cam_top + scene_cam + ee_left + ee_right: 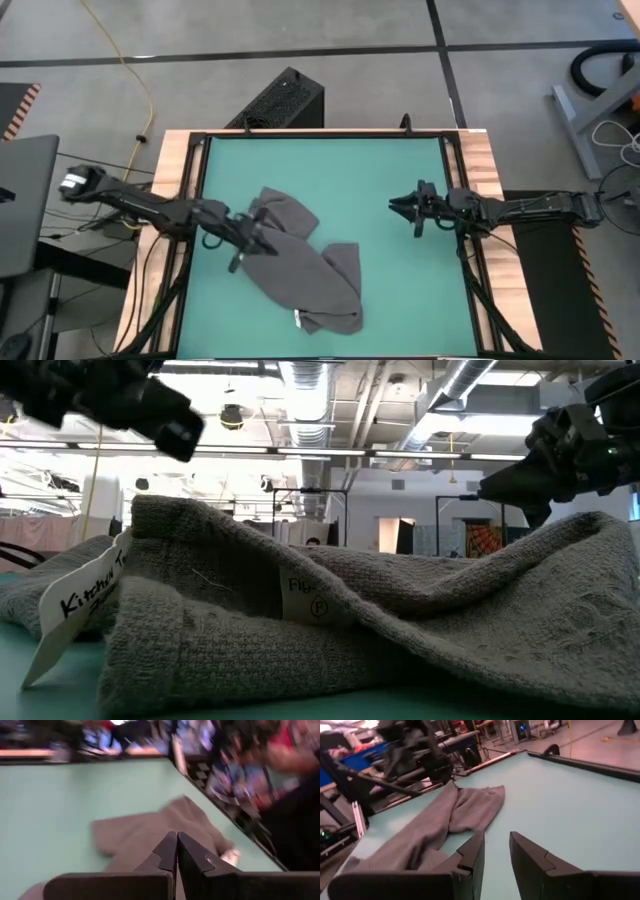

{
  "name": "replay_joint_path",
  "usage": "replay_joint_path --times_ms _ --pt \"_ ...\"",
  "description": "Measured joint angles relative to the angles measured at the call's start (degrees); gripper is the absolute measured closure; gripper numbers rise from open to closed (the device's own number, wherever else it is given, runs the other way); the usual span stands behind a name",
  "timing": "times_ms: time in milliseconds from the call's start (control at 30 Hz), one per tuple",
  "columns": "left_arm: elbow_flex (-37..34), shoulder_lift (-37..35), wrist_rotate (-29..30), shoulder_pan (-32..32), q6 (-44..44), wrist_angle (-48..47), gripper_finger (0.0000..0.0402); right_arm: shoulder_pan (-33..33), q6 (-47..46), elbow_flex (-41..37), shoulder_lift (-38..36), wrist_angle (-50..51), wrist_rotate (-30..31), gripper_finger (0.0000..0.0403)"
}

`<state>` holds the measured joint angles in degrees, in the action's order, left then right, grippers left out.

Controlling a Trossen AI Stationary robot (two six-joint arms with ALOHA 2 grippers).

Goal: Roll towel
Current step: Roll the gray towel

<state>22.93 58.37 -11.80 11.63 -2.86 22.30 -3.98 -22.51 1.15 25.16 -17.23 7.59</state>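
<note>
From above, the towel (300, 265) lay crumpled on the green table (330, 170), not rolled, reaching from under the left claw (262, 238) away toward the table's near edge. That claw was clenched, its tips pressed together over the towel's upper end; whether it pinched any cloth could not be told. The right claw (398, 206) hung well apart from the towel over bare table, fingers parted, grasping nothing.

Only the low view showed the writing: a white tag (75, 605) just ahead of the camera read "Kitchen T…", and a smaller label (305, 595) sewn into a fold bore "Fib…" and a circled P. From above the tag was a mere white speck (297, 319).

The left wrist view showed the shut fingers (167, 852) with grey cloth just beyond them. The right wrist view showed the gap between its fingers (472, 851), the towel farther off, and the other arm behind it.
</note>
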Motion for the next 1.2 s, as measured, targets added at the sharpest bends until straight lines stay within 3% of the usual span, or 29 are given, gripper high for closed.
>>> replay_joint_path --times_ms 200,400,467,567,700,900,1200 --pt "15.4 13.4 -1.4 6.0 2.8 -16.0 0.0401 0.6 -1.5 0.2 0.0 -2.5 -3.2 0.0284" --pt "30.4 25.6 -1.4 11.4 2.0 -27.8 0.0401 7.4 -6.2 0.2 0.4 -2.6 -4.8 0.0284" --pt "34.5 29.8 -1.6 13.2 3.9 -28.8 0.0401 10.7 -8.3 0.3 1.1 -2.8 -3.8 0.0284" --pt "39.2 35.5 -5.3 14.8 7.8 -31.2 0.0401 17.3 -12.1 0.3 2.9 -3.7 2.8 0.0284" --pt "42.3 41.1 -6.9 15.9 10.1 -31.4 0.0401 27.7 -13.5 0.4 7.6 -7.6 14.5 0.0284" --pt "42.8 45.8 4.9 17.0 10.3 -32.0 0.0373 39.0 -13.5 0.4 15.8 -16.1 28.0 0.0284" --pt "43.0 45.5 8.2 17.4 1.9 -29.9 0.0278 43.4 -14.1 3.3 24.6 -19.0 29.9 0.0284"
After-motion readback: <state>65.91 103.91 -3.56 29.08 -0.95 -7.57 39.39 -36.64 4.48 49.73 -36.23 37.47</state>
